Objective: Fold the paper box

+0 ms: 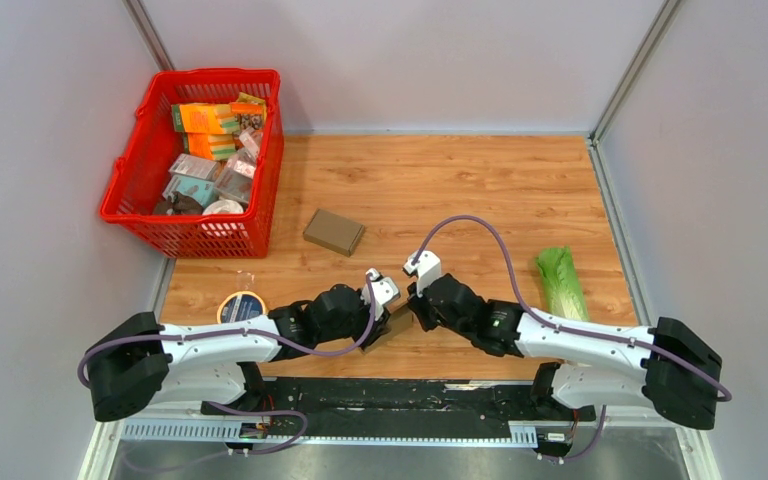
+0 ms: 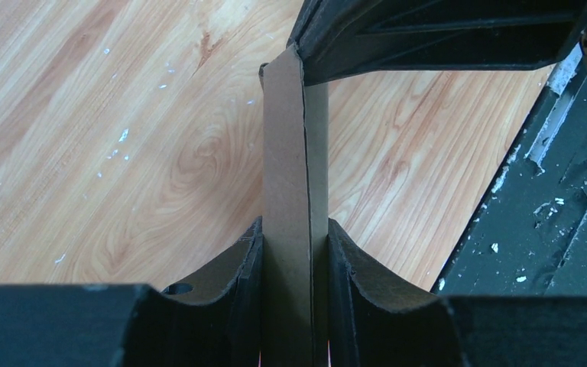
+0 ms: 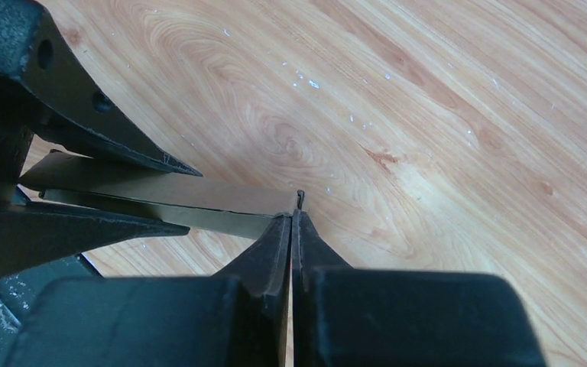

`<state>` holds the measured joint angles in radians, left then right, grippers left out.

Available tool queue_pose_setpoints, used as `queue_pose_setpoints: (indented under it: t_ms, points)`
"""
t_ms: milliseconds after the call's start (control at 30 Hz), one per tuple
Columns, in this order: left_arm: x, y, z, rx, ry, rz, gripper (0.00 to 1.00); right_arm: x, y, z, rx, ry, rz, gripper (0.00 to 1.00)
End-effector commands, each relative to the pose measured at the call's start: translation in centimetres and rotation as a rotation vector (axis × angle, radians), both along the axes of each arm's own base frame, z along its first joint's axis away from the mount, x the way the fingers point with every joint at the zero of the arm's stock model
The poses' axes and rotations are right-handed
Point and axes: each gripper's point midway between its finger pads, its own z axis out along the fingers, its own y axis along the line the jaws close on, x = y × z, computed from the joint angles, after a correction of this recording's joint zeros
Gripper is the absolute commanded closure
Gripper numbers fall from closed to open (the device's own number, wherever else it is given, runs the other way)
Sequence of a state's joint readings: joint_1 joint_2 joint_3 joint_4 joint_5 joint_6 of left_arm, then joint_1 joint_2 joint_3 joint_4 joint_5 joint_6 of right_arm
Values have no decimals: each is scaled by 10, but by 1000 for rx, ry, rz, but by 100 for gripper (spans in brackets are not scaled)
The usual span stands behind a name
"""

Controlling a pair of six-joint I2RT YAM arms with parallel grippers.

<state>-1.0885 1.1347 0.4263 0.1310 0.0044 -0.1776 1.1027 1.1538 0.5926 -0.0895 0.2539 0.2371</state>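
We find the paper box (image 2: 294, 183) well to the right of the red basket (image 1: 205, 237) and nearer to us than it, a shallow box of brown card held between our two arms above the bench (image 1: 480, 190). Our left pincer (image 1: 390, 312) has its fingers part-way apart with the card running out between them and touching both pads, so we read it as pinching the box across its folded thickness. Our right pincer (image 3: 292, 225) is pressed tight together at the opposite end. A thin lip of card pokes out between its tips, so it seems to be nipping a single flap rather than the whole box, though the bite is too small for us to be sure. We judge the card light and fairly stiff along its panels but ready to hinge at its creases. It looks thin enough to buckle or tear if we pull the two ends against each other, and smooth enough to slip out of a shallow nip. The better hold, we think, is deep on a panel close to a crease, one arm anchoring while the other swings the flap. A second brown carton (image 1: 335, 232) lies flat just right of the basket's near corner.
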Motion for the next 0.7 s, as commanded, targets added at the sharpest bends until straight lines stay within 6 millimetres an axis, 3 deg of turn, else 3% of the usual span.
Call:
queue_pose_setpoints:
  t_ms: [0,33,100,133,233,267,333,433,633,667]
  points:
    - [-3,0,-5,31,4,-31,92,-3,-14,-2,28,23,-58,94]
    - [-3,0,-4,33,2,-31,92,-4,-16,3,37,28,-70,78]
    - [-3,1,-5,40,2,-32,92,-12,-26,10,48,76,-103,65]
    - [-3,1,-4,39,0,-33,92,-14,-29,13,55,97,-123,53]
    - [-3,2,-6,48,-2,-35,92,-32,-40,27,92,200,-147,50]
    - [-3,2,-5,46,-3,-33,92,-33,-39,42,144,210,-155,51]
    - [-4,1,-6,45,-2,-37,92,-33,-39,52,251,306,-239,54]
    - [-4,0,-6,43,1,-39,92,-32,-24,67,413,511,-281,53]
    - [-4,1,-7,45,2,-39,92,-5,-3,74,430,554,-220,47]
    - [-4,0,-7,44,3,-41,92,-1,0,64,397,576,-218,47]
